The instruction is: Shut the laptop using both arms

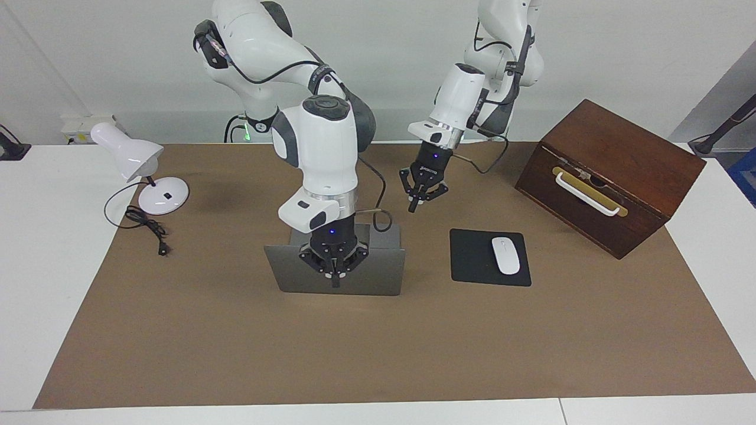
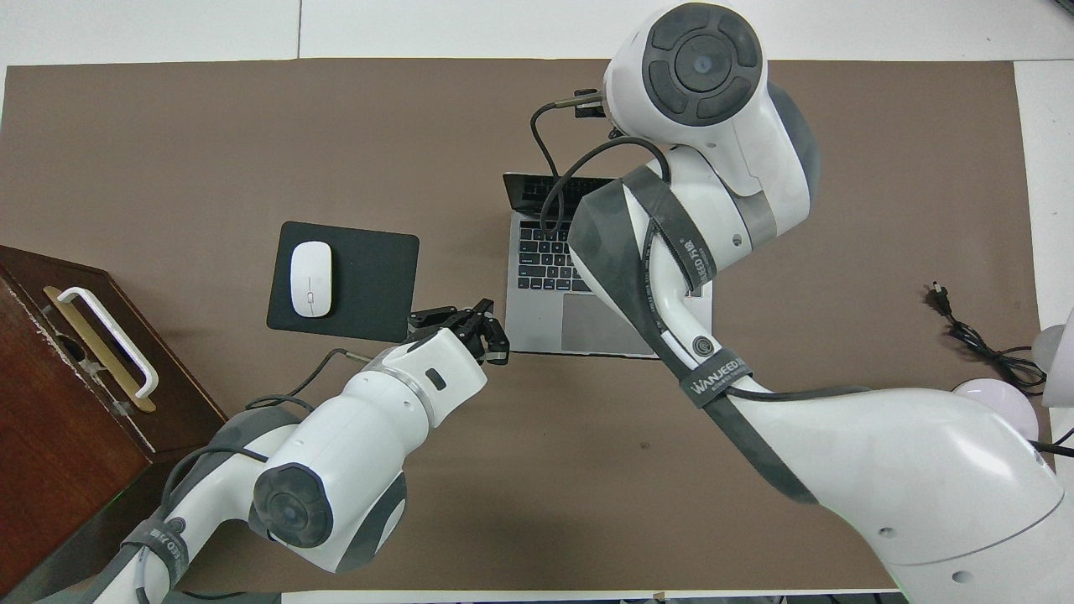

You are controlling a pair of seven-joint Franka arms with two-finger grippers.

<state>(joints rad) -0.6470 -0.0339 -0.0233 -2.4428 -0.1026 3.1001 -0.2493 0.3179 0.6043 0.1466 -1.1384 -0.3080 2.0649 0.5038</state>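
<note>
The thin silver-grey metal laptop point(image 1: 336, 270) stands open near the middle of the brown paper mat point(image 1: 236, 354), its long edge running along the table from one arm's end to the other. Its lid rises close to upright, its back turned away from the robots and the keyboard point(image 2: 550, 260) facing them.

Going left to right in the facing view: a small white desk lamp point(image 1: 139, 171) with a black cord; the right gripper point(image 1: 335, 282), fingertips together and holding nothing, in front of the lid's back; the left gripper point(image 1: 412, 208), likewise pinched shut and empty, over the mat beside the laptop's base; a flat black mouse pad point(image 1: 472, 260) bearing a white mouse point(image 1: 505, 255); a dark wooden box point(image 1: 614, 177).
</note>
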